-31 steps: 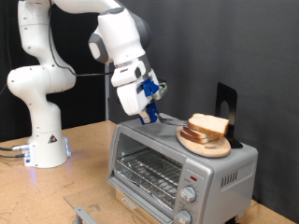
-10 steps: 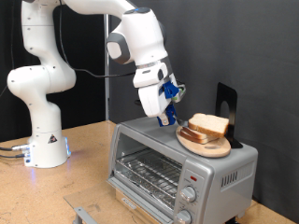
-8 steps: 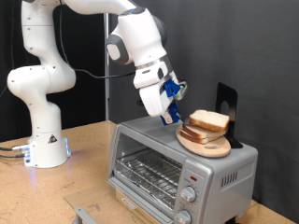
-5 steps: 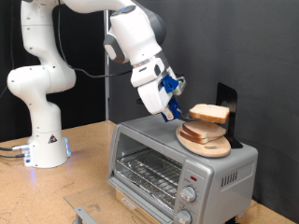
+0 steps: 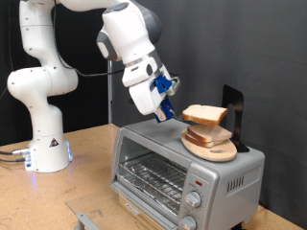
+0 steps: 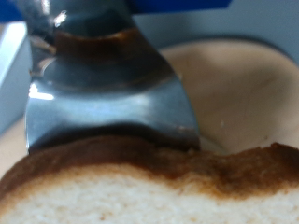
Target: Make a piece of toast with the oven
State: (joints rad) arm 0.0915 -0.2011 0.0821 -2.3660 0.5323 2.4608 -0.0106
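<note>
Piece of toast (image 5: 205, 115) on the spatula (image 5: 175, 117), above oven (image 5: 182, 168).

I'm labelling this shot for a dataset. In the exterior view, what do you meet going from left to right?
Robot base → tool, lifting a bread slice by its edge → wooden plate carrying two more slices on the oven.
</note>
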